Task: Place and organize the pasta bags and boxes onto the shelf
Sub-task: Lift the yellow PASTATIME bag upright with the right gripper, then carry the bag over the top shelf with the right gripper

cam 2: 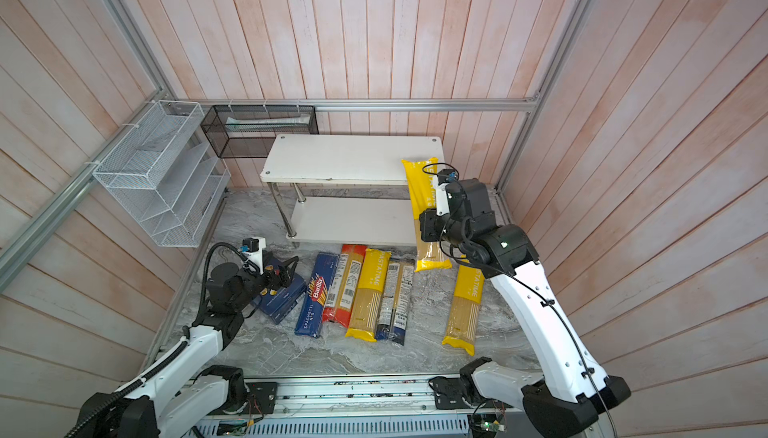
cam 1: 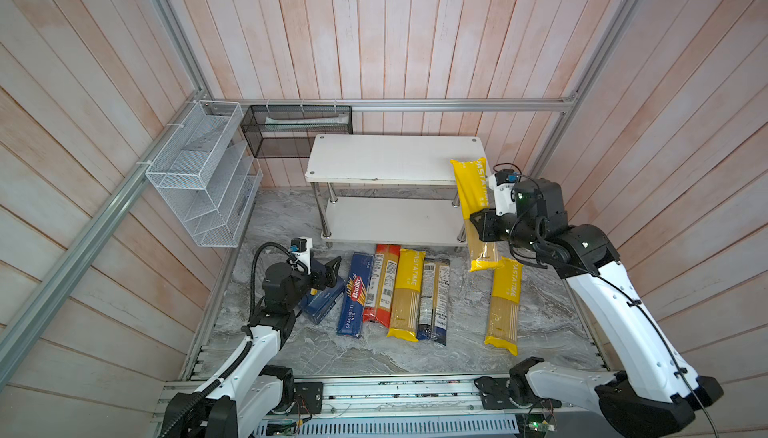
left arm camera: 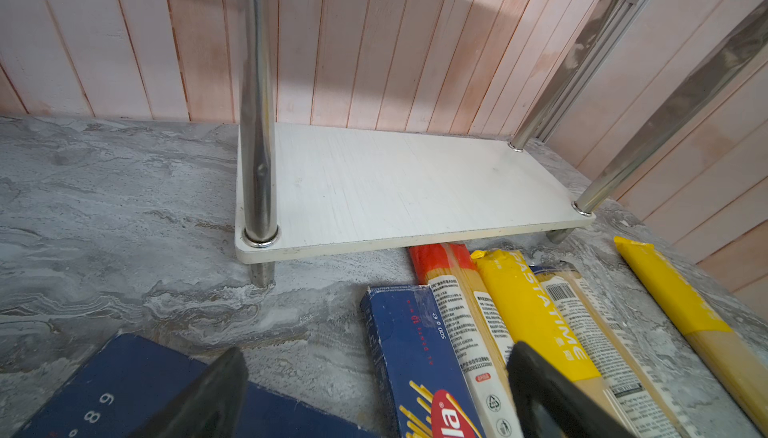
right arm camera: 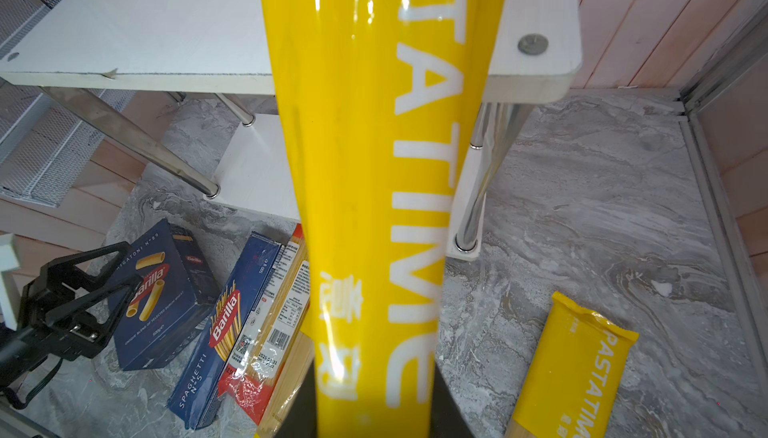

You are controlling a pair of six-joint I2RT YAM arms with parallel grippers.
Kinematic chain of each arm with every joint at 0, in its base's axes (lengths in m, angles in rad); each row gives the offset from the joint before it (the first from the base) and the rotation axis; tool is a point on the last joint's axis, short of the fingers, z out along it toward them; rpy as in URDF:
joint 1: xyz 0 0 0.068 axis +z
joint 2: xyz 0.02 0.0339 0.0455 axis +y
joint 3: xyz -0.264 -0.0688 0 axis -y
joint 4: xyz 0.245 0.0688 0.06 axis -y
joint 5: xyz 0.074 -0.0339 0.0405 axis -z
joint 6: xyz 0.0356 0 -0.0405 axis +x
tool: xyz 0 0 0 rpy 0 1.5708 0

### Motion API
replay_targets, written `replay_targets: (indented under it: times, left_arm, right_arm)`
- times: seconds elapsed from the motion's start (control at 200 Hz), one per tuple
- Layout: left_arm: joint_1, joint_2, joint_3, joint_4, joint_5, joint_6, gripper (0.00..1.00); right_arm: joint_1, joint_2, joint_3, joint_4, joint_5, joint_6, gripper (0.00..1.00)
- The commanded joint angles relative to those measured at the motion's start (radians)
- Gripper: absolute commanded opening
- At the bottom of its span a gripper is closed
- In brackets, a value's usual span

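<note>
Right tool (cam 1: 477, 224), clamped mid-length on a yellow bag (cam 1: 467, 184) held near-upright at the shelf's (cam 1: 374, 157) right end, grips well: film looks slippery, contents probably light, stiff, brittle; left tool (cam 1: 331, 271) gapes empty.

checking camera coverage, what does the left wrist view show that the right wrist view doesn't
Left wrist only: the shelf's whole lower board, bare, and the slim navy-ended bags. Right wrist only: the top board, the yellow bag gripped by the right pincer, and the white wire organizer. Both: the spaghetti box, the red-ended bag and the marble tabletop.
</note>
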Motion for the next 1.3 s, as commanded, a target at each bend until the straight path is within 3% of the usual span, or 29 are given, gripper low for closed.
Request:
replay_targets:
  times: [0.0, 0.805, 1.295]
  left_arm:
    - [0.000, -0.014, -0.019, 0.011, -0.012, -0.002, 1.00]
    - [-0.001, -0.029, -0.028, 0.017, -0.001, 0.001, 1.00]
    - [-0.001, -0.031, -0.029, 0.016, -0.002, 0.000, 1.00]
  right_arm:
    - [0.000, 0.050, 0.142, 0.088, 0.027, -0.071, 0.00]
    - [-0.190, 0.570, 0.830, -0.006, -0.147, -0.150, 0.00]
    - [-0.194, 0.644, 0.857, 0.060, -0.159, -0.124, 0.00]
